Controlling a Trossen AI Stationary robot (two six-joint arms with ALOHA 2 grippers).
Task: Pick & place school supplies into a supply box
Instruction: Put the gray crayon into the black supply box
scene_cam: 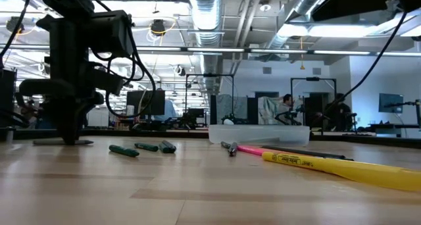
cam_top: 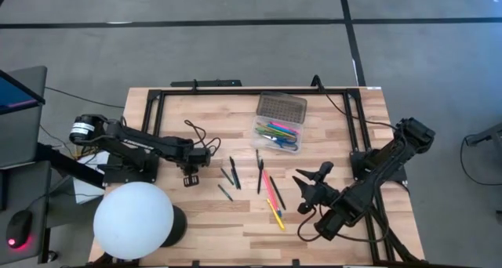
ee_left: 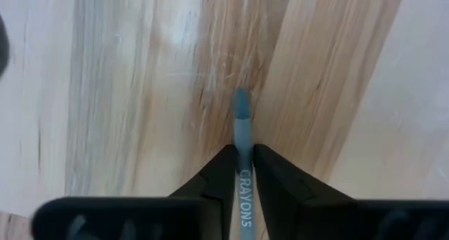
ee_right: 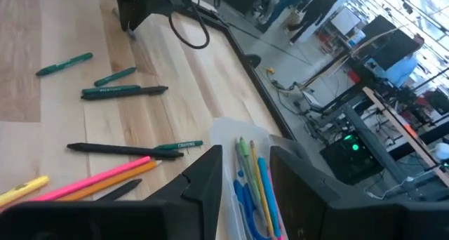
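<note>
Crayon (ee_left: 241,135), light, stiff and likely brittle, lay on the table (cam_top: 235,213) left of the supply box (cam_top: 279,123), pinched mid-length by the left gripper (cam_top: 190,176); right gripper (cam_top: 307,191) waited spread.

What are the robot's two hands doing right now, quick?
Left gripper: fingers shut on a blue-grey crayon at the table.
Right gripper: open, holding nothing, above the table near the pens.
</note>
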